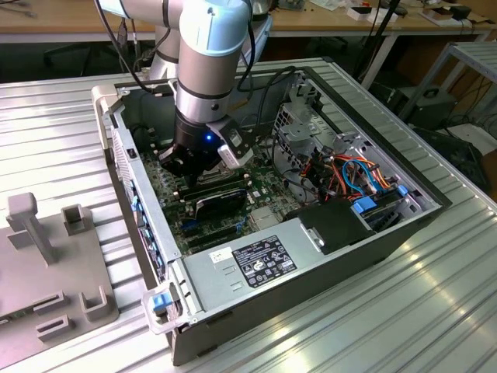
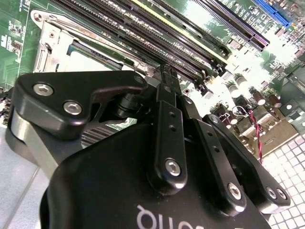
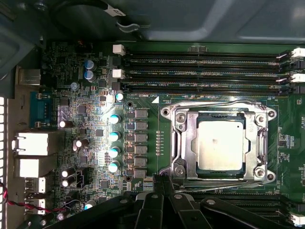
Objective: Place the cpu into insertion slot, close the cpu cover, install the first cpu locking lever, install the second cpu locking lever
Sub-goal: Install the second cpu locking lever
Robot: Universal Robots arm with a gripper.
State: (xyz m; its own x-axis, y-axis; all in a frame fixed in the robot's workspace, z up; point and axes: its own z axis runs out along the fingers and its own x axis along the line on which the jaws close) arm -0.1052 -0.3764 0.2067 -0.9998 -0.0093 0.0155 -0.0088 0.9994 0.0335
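Hand pinched narrow, empty, beside cpu cover — first wrist view shows cpu seated, cover down.

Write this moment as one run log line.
chip: in socket | cover: closed over it | claw: shut, empty, beside socket

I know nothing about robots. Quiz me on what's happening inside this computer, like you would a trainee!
1. True or false: the small square silver-grey chip lies inside the square metal-rimmed socket.
2. The tips of the black pincer are nearest to: A) a corner of the socket; B) the blue cables; C) the grey power-supply box.
3. Fill in: the circuit board around the socket is coloured ___.

Key: 1 true; 2 A; 3 green.
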